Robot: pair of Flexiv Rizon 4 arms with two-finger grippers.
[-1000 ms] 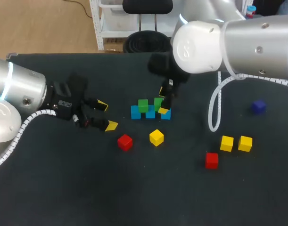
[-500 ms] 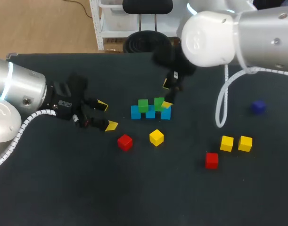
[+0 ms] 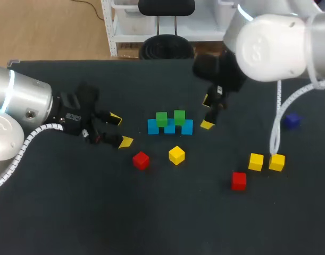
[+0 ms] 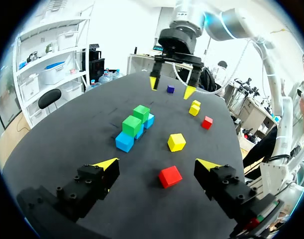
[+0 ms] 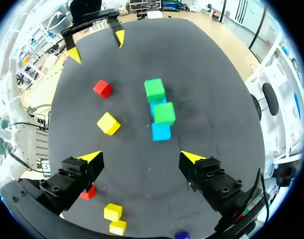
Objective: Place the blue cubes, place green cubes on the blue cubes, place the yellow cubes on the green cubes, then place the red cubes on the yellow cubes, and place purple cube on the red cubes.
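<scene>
On the black table, scattered cubes.

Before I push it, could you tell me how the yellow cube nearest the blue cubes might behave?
The yellow cube looks rigid and flat-faced, so it should slide, not roll. It seems small beside the right hand, so probably light.
</scene>
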